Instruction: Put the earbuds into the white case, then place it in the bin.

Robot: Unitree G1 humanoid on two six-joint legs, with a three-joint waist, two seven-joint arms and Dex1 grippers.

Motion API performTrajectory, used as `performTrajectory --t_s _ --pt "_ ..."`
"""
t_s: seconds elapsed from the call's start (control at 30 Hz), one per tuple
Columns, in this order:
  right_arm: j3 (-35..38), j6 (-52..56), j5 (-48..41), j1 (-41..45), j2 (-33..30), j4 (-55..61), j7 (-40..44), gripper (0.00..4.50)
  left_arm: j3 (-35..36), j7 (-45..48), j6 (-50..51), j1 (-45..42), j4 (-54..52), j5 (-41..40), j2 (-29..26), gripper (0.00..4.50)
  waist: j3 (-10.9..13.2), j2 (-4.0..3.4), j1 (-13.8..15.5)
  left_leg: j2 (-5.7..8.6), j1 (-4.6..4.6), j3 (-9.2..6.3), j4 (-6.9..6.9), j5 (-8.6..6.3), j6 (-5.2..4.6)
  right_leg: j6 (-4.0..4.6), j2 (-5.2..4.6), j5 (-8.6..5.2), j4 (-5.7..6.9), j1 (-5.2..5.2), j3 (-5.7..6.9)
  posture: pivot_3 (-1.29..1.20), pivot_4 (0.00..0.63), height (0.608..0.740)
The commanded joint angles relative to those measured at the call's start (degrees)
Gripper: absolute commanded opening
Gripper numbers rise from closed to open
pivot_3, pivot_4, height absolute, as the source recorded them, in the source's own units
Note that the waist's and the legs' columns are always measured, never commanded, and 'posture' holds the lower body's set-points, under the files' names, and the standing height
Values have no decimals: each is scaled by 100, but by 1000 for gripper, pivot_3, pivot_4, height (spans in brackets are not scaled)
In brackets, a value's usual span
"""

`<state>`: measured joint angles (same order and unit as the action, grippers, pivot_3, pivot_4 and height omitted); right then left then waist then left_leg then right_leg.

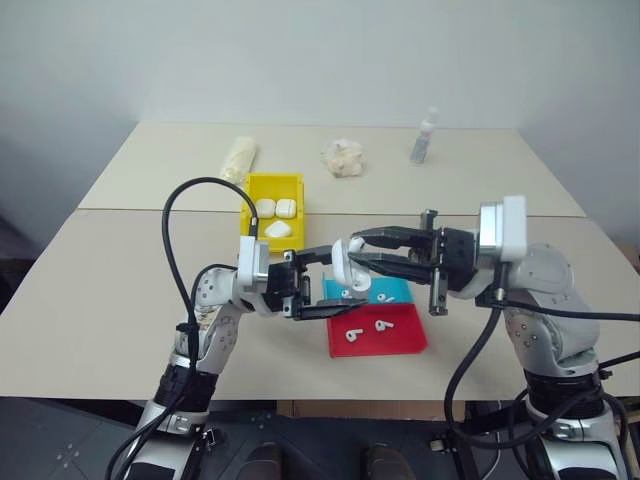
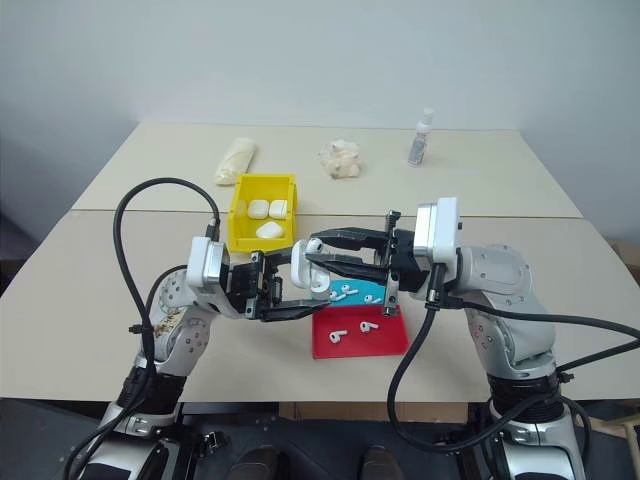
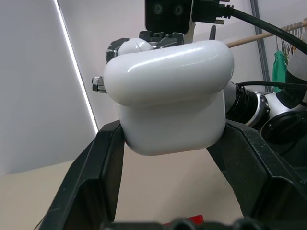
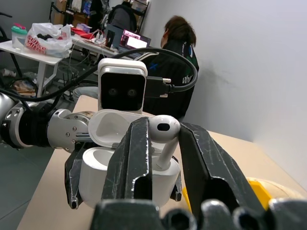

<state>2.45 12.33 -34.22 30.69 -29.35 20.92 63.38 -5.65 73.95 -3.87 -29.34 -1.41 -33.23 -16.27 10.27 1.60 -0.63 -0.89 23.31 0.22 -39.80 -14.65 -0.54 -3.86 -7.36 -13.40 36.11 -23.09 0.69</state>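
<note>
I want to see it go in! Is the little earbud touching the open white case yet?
Touching. In the right wrist view the earbud stands between the right gripper fingers, its stem dipping into the open white case.

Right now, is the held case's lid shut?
No: the white case in the left tool has its lid flipped open, an earbud entering.

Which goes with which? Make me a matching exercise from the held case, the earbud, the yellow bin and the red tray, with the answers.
Things:
1. small glossy white plastic case, lid open
2. tiny white plastic earbud
3. bright yellow rectangular plastic bin
4. shallow red plastic tray

Places or states:
A. holds two loose earbuds
B. between the right gripper fingers, stem down over the case
C. holds three white cases
D. clamped in the left gripper

Pairs: 1-D, 2-B, 3-C, 4-A
</note>
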Motion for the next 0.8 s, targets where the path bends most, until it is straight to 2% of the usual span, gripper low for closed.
performTrajectory --t_s 0.03,0.1,0.23,0.33,0.43,0.53,0.63,0.7,0.8 --pt "-84 -242 150 -15 -78 91 31 2301 68 -9 -161 -127 -98 -18 65 2741 0 0 0 0 0 0 0 0 0 0 0 0 0 0 1 0 150 740" --pt "-105 -319 165 -40 -122 91 120 2990 76 7 -201 -127 -47 9 83 2741 0 0 0 0 0 0 0 0 0 0 0 0 0 0 1 0 150 740" --pt "-55 -446 115 -84 -219 107 263 2990 94 27 -318 -89 104 127 75 2741 0 0 0 0 0 0 0 0 0 0 0 0 -1 0 1 0 150 740" --pt "282 -277 -160 57 -457 63 293 2990 146 129 -443 43 250 297 -134 2741 0 0 0 0 1 0 0 0 0 0 0 0 -1 0 1 0 150 740" --pt "334 575 -73 466 -1211 -237 165 2990 224 266 -646 285 378 430 -421 2741 2 -6 -6 0 -1 1 0 0 0 0 0 0 0 -1 -3 0 150 740" --pt "-182 1209 530 1094 -1968 -729 223 2990 395 325 -704 630 377 362 -673 2741 3 -8 -19 -4 -4 4 3 0 0 4 1 -2 4 -6 -4 0 150 740" --pt "-1186 1397 1426 1985 -2432 -1312 832 2990 506 400 -798 966 370 435 -952 2741 6 -14 -45 -6 -2 7 7 0 0 8 2 -4 4 -11 -5 0 150 740" --pt "-1835 1419 1995 2524 -2443 -1763 1173 2990 509 414 -937 1055 442 501 -1003 2741 7 -17 -48 -6 -1 10 8 0 -1 7 2 -4 3 -13 -8 0 150 740" --pt "-2754 1217 2841 3274 -1994 -2831 1566 2990 471 396 -1204 1117 704 675 -966 2741 7 -17 -38 -5 -1 12 7 -1 -1 7 2 -4 2 -12 -6 0 150 740"
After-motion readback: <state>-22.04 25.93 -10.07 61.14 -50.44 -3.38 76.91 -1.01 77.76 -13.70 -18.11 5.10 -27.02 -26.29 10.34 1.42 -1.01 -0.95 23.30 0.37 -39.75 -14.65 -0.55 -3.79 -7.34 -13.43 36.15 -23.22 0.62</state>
